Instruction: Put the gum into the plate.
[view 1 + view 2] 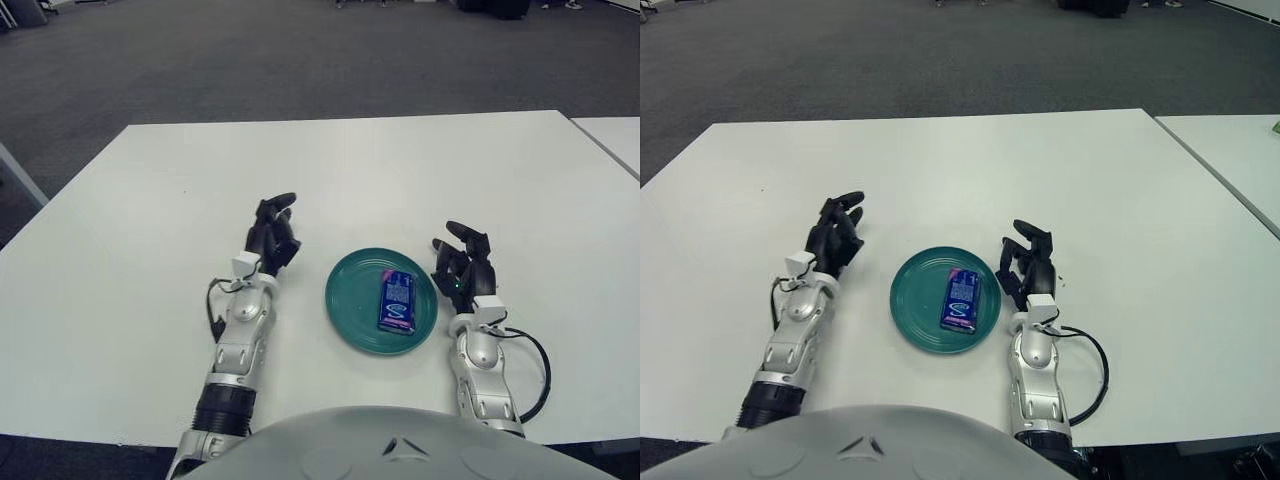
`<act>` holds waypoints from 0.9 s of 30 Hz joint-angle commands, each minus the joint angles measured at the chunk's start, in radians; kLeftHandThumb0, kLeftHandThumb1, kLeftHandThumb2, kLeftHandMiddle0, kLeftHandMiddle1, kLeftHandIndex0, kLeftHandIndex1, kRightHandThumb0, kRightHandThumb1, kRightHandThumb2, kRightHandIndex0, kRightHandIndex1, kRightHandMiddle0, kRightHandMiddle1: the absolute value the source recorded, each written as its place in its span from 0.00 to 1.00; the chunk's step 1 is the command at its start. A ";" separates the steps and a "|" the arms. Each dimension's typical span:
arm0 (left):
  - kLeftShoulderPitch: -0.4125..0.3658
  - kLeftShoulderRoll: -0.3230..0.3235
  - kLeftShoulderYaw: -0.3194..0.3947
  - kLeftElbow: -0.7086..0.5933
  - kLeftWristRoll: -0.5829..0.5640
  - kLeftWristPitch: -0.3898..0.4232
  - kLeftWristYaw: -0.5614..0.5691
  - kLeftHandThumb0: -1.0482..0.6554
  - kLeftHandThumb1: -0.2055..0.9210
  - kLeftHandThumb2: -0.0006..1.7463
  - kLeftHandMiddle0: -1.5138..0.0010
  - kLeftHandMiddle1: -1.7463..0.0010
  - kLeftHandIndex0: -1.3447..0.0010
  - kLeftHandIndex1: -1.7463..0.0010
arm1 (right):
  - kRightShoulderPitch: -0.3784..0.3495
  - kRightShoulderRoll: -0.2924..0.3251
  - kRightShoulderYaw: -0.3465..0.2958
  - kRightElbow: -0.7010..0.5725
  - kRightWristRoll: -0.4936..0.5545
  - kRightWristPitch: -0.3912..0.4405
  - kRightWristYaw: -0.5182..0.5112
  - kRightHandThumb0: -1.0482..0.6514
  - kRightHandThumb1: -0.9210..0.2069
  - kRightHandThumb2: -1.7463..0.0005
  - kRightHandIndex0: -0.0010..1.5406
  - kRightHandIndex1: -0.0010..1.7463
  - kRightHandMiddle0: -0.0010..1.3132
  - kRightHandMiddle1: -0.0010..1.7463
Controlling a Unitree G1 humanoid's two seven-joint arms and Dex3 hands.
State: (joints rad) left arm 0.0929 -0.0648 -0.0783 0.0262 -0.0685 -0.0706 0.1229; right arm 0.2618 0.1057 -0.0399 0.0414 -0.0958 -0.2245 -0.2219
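Note:
A blue gum pack (397, 301) lies flat inside the green plate (348, 300) on the white table, toward the plate's right half. My right hand (463, 258) shows just right of the plate's rim, fingers relaxed and holding nothing. My left hand (273, 232) shows to the left of the plate, a short gap from its rim, fingers loosely spread and empty. The same layout appears in the right eye view, with the gum pack (960, 299) in the plate (915, 300).
The white table (330, 170) stretches far ahead and to both sides. A second white table (612, 135) stands at the right, separated by a narrow gap. Grey carpet lies beyond. A black cable (535, 365) loops beside my right forearm.

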 commanded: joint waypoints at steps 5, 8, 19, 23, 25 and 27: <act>0.033 -0.008 0.011 0.082 0.012 -0.078 -0.023 0.10 1.00 0.55 0.73 0.37 0.74 0.16 | 0.028 -0.001 -0.020 0.059 0.020 0.054 0.003 0.25 0.00 0.57 0.23 0.39 0.00 0.62; 0.046 -0.013 0.009 0.080 0.015 -0.083 -0.026 0.11 1.00 0.54 0.72 0.34 0.75 0.14 | 0.028 -0.004 -0.024 0.062 0.023 0.053 0.007 0.25 0.00 0.58 0.23 0.39 0.00 0.62; 0.146 0.013 -0.044 0.023 0.073 -0.109 -0.074 0.16 1.00 0.53 0.68 0.25 0.72 0.11 | 0.034 -0.015 -0.042 0.061 0.031 0.049 0.021 0.25 0.00 0.58 0.23 0.38 0.00 0.64; 0.161 0.016 -0.049 0.016 0.073 -0.116 -0.091 0.17 1.00 0.53 0.65 0.23 0.70 0.10 | 0.038 -0.018 -0.047 0.060 0.033 0.049 0.026 0.24 0.00 0.58 0.22 0.38 0.00 0.64; 0.165 0.013 -0.048 0.020 0.074 -0.126 -0.094 0.18 1.00 0.53 0.63 0.19 0.68 0.10 | 0.040 -0.020 -0.049 0.061 0.034 0.049 0.029 0.24 0.00 0.58 0.22 0.38 0.00 0.64; 0.166 0.007 -0.048 0.026 0.073 -0.133 -0.093 0.20 1.00 0.51 0.61 0.15 0.65 0.09 | 0.043 -0.023 -0.052 0.061 0.034 0.048 0.032 0.24 0.00 0.57 0.23 0.38 0.00 0.63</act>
State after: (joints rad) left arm 0.2483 -0.0607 -0.1265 0.0404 0.0030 -0.1997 0.0368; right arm 0.2569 0.0862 -0.0750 0.0488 -0.0832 -0.2294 -0.1938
